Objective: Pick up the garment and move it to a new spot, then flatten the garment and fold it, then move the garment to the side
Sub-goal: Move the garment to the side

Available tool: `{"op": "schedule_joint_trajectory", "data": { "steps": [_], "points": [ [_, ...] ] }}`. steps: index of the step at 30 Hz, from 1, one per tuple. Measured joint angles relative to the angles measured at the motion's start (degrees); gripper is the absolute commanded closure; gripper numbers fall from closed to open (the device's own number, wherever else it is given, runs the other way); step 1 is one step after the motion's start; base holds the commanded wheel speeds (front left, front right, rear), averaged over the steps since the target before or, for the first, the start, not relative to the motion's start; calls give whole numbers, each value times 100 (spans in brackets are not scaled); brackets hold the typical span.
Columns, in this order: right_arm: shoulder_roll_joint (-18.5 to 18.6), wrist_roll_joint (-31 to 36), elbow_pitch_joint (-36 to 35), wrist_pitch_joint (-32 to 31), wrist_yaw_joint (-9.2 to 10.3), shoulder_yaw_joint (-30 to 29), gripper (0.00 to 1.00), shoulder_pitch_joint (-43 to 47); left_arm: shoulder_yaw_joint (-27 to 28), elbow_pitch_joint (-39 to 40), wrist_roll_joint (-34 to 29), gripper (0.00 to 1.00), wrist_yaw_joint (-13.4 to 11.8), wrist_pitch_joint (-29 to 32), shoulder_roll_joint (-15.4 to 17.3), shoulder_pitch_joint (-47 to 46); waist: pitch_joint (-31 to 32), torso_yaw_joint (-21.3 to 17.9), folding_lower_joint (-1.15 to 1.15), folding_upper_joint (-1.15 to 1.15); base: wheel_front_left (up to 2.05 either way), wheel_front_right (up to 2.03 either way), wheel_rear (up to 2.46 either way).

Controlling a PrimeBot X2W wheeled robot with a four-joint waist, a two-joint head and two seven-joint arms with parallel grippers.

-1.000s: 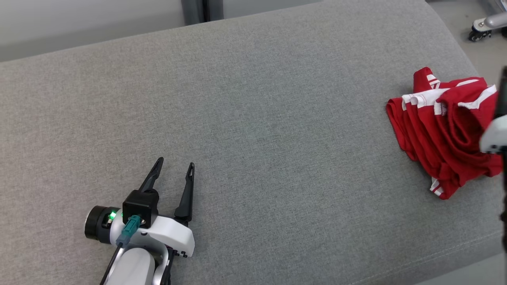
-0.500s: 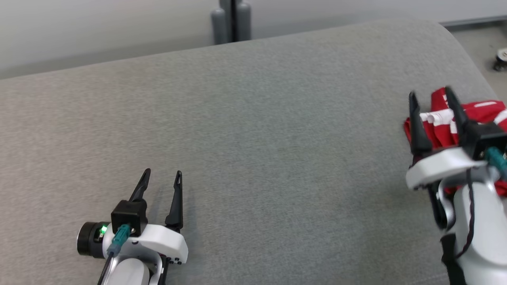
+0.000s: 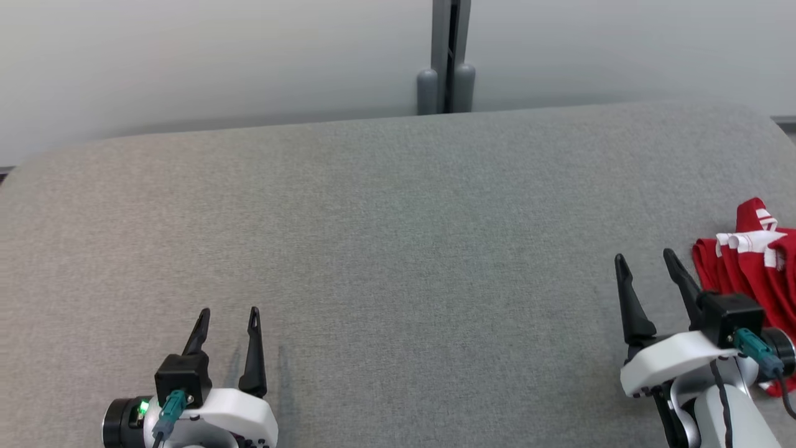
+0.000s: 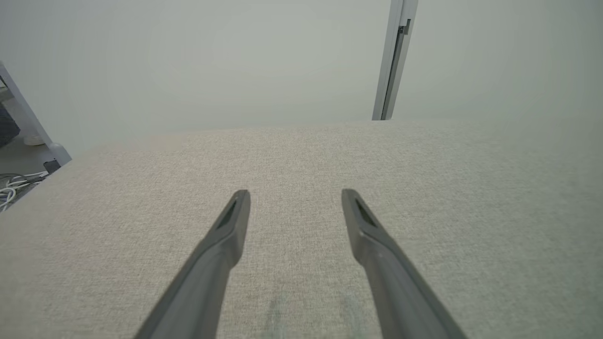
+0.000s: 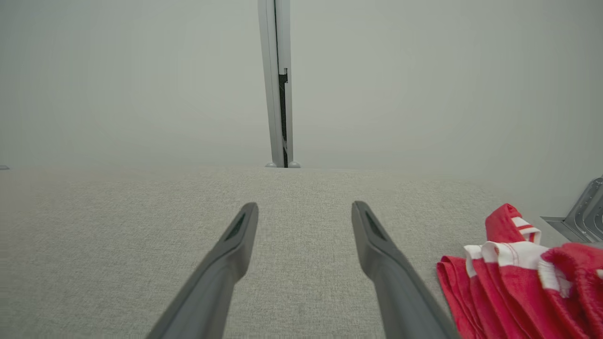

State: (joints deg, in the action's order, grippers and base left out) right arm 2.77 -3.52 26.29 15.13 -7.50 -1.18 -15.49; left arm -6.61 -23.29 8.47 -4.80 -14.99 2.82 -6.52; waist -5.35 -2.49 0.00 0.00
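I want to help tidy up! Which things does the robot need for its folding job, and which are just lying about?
For the job: red garment, right gripper, left gripper, grey cushion underneath.
Just lying about: grey post behind, white cables on the floor.

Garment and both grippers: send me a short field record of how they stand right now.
garment: red with white stripes, folded in layers, lying at the right end of the grey cushion
left gripper: open, empty, over bare cushion
right gripper: open, empty, beside the garment, not gripping it
task stage: garment folded and moved to the side
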Motion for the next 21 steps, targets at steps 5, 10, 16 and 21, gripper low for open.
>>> {"op": "schedule_joint_trajectory", "data": {
  "steps": [5, 10, 16, 21],
  "points": [
    [-1, -66, 26, 0, 0, -33, 0, 271, 45, -53, -21, 0, 2, 0, -1, 152, 210, 148, 0, 0, 0, 0, 0],
    [-2, -101, 77, 1, 0, -22, 0, 475, 66, -53, -21, 0, -15, 0, -3, 266, 377, 230, 0, 0, 0, 0, 0],
    [-1, -151, 105, 0, 0, 14, 0, 578, 124, -86, 24, 0, -24, 0, -1, 324, 484, 233, 0, 0, 0, 0, 0],
    [-1, -170, 105, 0, 0, 26, 0, 621, 169, -107, 144, 0, 13, 0, -4, 375, 543, 208, 0, 0, 0, 0, 0]
  ]
}}
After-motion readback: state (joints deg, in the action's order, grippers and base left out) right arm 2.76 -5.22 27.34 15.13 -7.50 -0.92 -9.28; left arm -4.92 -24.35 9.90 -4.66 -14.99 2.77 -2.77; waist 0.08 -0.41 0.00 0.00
